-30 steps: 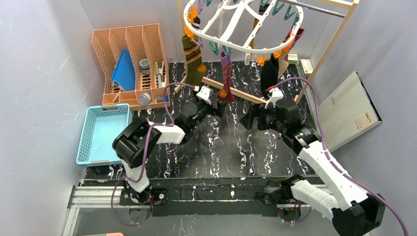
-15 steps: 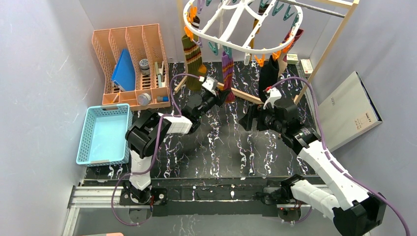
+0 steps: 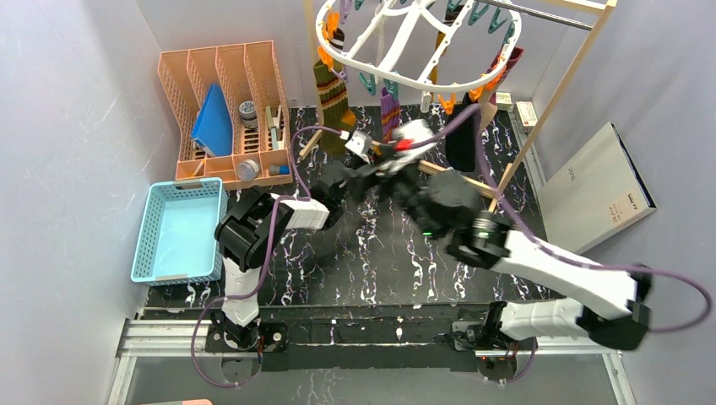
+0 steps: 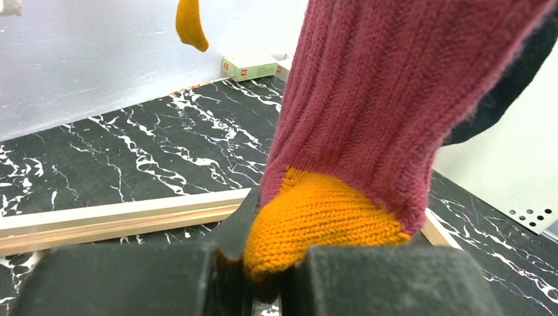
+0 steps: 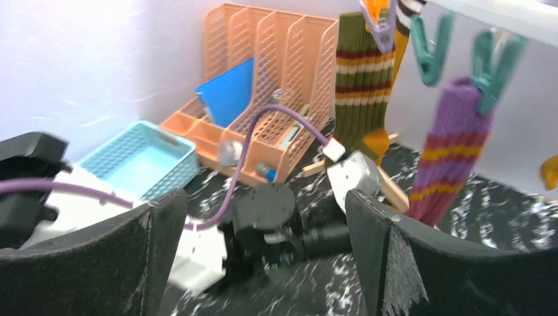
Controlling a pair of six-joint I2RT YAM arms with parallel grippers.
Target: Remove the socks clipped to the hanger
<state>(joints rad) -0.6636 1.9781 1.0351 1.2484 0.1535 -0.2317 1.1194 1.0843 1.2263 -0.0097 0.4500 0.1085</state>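
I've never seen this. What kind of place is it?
Probably a robot lab booth: plain walls box in a table, two robot arms are bolted at its edge, and a hanger holds socks.

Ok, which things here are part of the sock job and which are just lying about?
Job: hanger, purple-orange sock pinched in the left gripper, olive striped sock, black sock.
Lying about: orange file rack, blue basket, grey box.
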